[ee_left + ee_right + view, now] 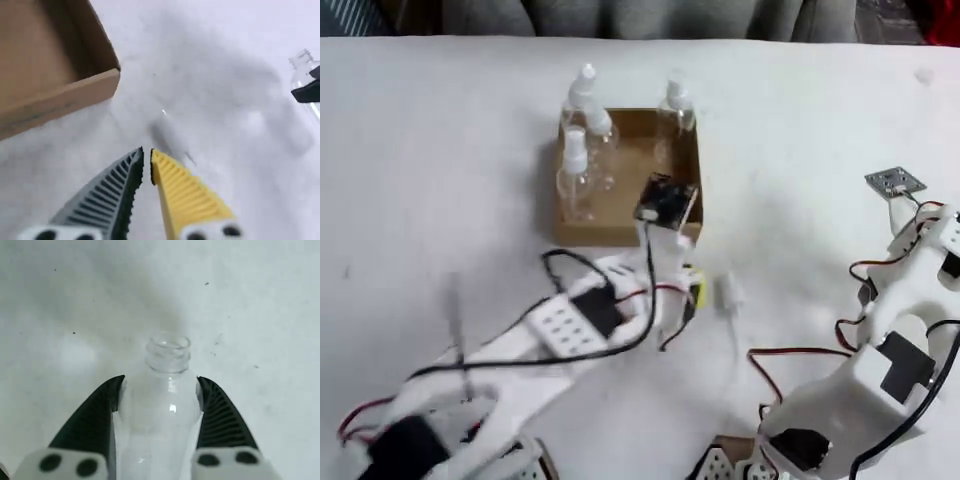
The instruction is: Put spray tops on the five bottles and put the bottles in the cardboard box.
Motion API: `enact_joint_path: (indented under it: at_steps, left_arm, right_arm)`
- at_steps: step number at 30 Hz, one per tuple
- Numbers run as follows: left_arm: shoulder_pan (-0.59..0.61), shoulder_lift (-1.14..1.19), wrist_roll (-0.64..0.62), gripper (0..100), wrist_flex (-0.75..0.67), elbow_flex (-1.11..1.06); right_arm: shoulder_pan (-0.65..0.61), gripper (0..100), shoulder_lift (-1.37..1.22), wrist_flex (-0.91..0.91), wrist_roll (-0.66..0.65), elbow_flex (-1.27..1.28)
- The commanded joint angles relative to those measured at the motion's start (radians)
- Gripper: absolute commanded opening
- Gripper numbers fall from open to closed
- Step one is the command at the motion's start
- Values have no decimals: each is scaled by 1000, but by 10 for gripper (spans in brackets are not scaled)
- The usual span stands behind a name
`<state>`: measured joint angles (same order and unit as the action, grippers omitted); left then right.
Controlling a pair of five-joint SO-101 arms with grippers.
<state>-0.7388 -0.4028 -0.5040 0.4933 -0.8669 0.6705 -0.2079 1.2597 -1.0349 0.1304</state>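
The cardboard box (620, 232) stands at the middle back, and several clear bottles with white spray tops (576, 172) are upright inside it. My left gripper (146, 152) hovers shut and empty over the cloth, just off the box's near right corner (102, 82). A loose white spray top (730, 292) lies on the table right beside it. My right gripper (160, 382) is shut on an uncapped clear bottle (167, 410), its black fingers pressing the shoulders below the open threaded neck. The same bottle (305, 70) stands off to the side in the left wrist view.
A white cloth (440, 150) covers the table. The left arm (570, 325) lies across the front centre with loose cables. The right arm (880, 370) fills the front right. Open cloth lies to the left of the box.
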Motion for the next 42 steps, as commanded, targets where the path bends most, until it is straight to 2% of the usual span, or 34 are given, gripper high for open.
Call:
enact_joint_path:
  at_steps: [1,5,12,17,22,30,33,37,39,42]
  left_arm:
    - [-16,196,-74,165,-184,126]
    - [-16,371,-169,308,-183,252]
    - [-1,611,-273,286,-155,411]
    - [16,693,-284,286,48,551]
    - [4,788,-285,286,183,671]
    - [-53,908,-287,286,416,839]
    - [-67,938,-296,232,456,881]
    - [-67,946,-299,13,450,890]
    - [-71,946,-299,46,456,887]
    - [-81,940,-298,15,457,884]
  right_arm:
    - [-1,15,8,12,-11,-49]
    - [-2,15,7,12,-11,-48]
    - [-2,15,7,13,-11,-48]
    - [-1,15,7,10,-14,-29]
    - [-16,15,8,10,-61,9]
    - [-19,15,8,13,-63,12]
    - [-18,15,8,13,-66,12]
    - [-13,15,8,13,-66,12]
    - [-12,15,8,12,-66,12]
    - [-13,15,15,13,-61,11]
